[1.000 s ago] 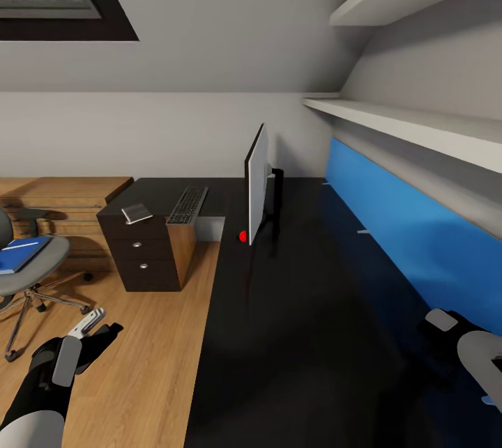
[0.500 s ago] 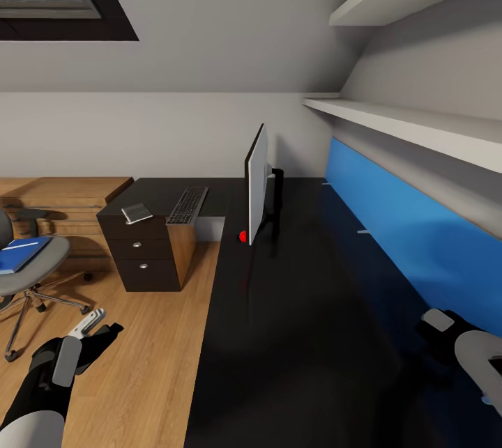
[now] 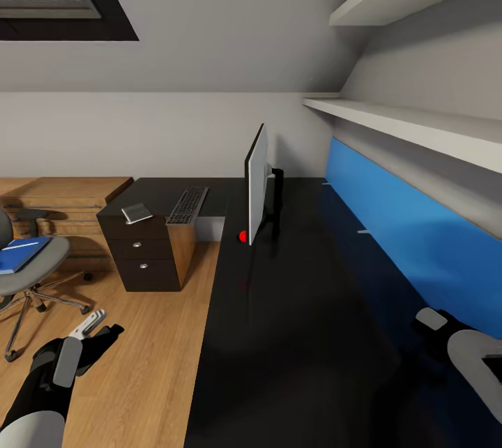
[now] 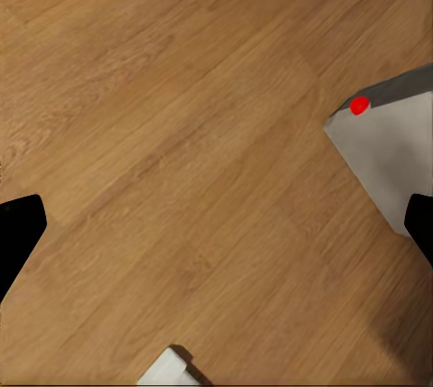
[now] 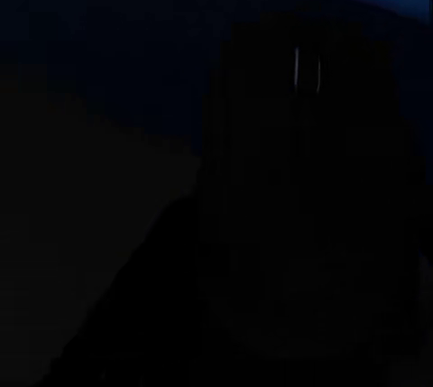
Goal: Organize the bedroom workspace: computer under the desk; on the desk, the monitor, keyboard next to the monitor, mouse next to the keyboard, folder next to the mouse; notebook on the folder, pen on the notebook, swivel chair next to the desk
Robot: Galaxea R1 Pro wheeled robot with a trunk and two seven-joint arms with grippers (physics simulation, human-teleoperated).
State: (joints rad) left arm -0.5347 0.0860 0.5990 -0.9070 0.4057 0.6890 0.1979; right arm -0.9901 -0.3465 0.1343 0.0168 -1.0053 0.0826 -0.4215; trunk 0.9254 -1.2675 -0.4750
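The monitor (image 3: 257,183) stands edge-on on the black desk (image 3: 300,336). The black keyboard (image 3: 188,205) and a grey notebook (image 3: 137,212) lie on the low drawer unit (image 3: 146,260). At the far left, the swivel chair (image 3: 31,267) carries the blue folder (image 3: 19,253) with a white pen (image 3: 23,244) on it. My left gripper (image 3: 97,334) hangs open over the floor, its dark fingertips (image 4: 18,234) wide apart. My right gripper (image 3: 429,340) is low over the desk by the blue panel, and a dark mouse (image 5: 307,188) looms very close in the right wrist view.
A blue back panel (image 3: 411,232) and white shelves (image 3: 418,127) run along the desk's right side. Wooden floor (image 3: 139,364) lies between chair, drawers and desk. A grey box with a red spot (image 4: 388,157) shows in the left wrist view. A red dot (image 3: 242,236) sits by the monitor's foot.
My right arm has shifted slightly to the left in the head view. Everything else stays where it was.
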